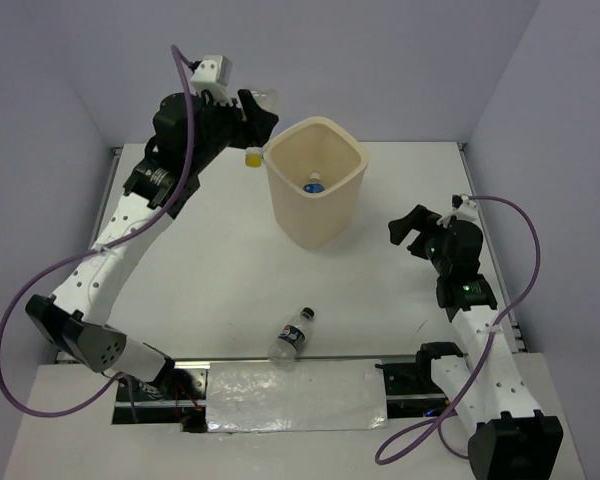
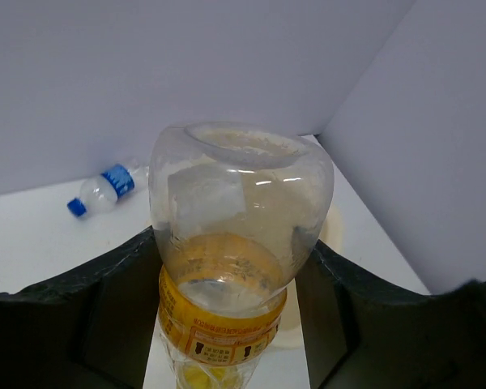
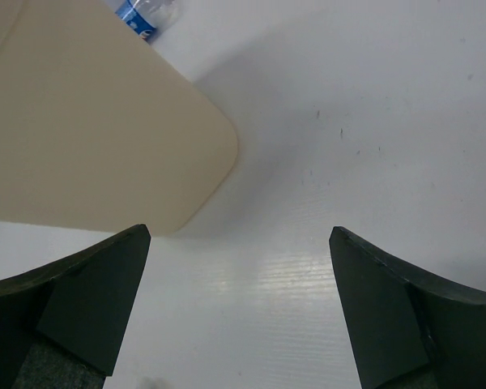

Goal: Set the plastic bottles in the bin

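L jaws, arm raised, clamp orange bottle, prob. beside bin; R jaws apart.

Spread claw above white table; beige bin left, blue-labelled bottle beyond.

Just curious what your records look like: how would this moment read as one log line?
left tool: holds orange bottle cap-down by bin rim | right tool: open, empty | black-cap bottle: lying on table

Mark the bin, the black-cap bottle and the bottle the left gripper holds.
bin (image 1: 318,222): top external, front outer wall.
black-cap bottle (image 1: 291,337): top external, dark label.
orange-labelled bottle (image 2: 220,322): left wrist, label band.
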Available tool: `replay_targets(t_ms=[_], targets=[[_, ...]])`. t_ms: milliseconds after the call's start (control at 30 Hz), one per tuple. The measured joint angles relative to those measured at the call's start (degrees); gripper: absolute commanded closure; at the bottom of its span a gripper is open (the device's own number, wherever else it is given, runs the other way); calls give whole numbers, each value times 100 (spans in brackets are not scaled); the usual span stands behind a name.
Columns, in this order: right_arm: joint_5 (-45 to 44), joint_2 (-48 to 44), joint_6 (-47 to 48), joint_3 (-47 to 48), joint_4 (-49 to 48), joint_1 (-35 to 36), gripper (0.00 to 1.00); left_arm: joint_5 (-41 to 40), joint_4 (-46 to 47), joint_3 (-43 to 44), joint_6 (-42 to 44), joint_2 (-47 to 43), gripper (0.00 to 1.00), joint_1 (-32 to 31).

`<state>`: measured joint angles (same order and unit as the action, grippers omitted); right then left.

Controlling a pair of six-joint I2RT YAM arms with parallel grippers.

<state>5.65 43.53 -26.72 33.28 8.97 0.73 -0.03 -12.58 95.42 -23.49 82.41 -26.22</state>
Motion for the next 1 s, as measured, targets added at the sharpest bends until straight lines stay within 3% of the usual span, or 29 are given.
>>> replay_targets(t_ms=[100, 267, 300, 333, 533, 767, 1000], targets=[[103, -195, 107, -103, -87, 0, 0, 37, 251, 570, 133, 492, 55, -138], [365, -387, 260, -212, -144, -2, 0, 144, 577, 966, 229, 1451, 45, -240], [428, -411, 286, -225, -153, 0, 0, 162, 570, 1051, 229, 1659, 29, -249], [514, -428, 341, -236, -155, -2, 0, 188, 557, 1154, 229, 1862, 22, -254], [907, -533, 520, -413, -144, 46, 0, 319, 455, 1493, 262, 2474, 1, -321], [1029, -839, 640, -597, -55, 90, 0, 398, 446, 1941, 278, 2540, 1, -400], [1047, -787, 715, -597, 37, 389, 0, 361, 348, 1720, 411, 2369, 1, -400]])
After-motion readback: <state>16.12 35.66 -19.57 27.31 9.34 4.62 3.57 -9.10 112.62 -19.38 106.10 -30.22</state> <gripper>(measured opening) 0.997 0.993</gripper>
